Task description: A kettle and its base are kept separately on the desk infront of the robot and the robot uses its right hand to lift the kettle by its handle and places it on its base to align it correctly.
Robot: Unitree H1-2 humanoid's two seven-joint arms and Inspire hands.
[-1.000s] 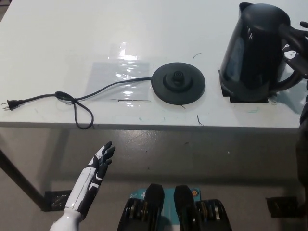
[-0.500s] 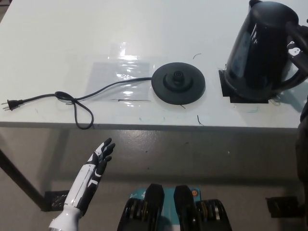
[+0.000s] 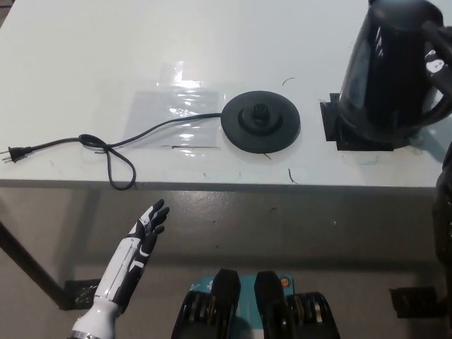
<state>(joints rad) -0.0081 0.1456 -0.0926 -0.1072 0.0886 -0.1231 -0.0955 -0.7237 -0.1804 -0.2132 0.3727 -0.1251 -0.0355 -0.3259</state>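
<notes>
Low in the frame, grey floor is showing beneath the desk edge, and the white left hand (image 3: 148,226) is hanging at lower left with its fingers spread, holding nothing. Above it the white desk (image 3: 85,56) is filling most of the picture. A black power cord (image 3: 106,152) is trailing from a plug at the left edge, over a clear plastic sheet (image 3: 176,113), to the round black base (image 3: 260,121) at centre. At upper right the black kettle (image 3: 392,70) is tilting over a dark square mark (image 3: 339,131). The right hand (image 3: 438,60) is gripping its handle at the frame edge.
</notes>
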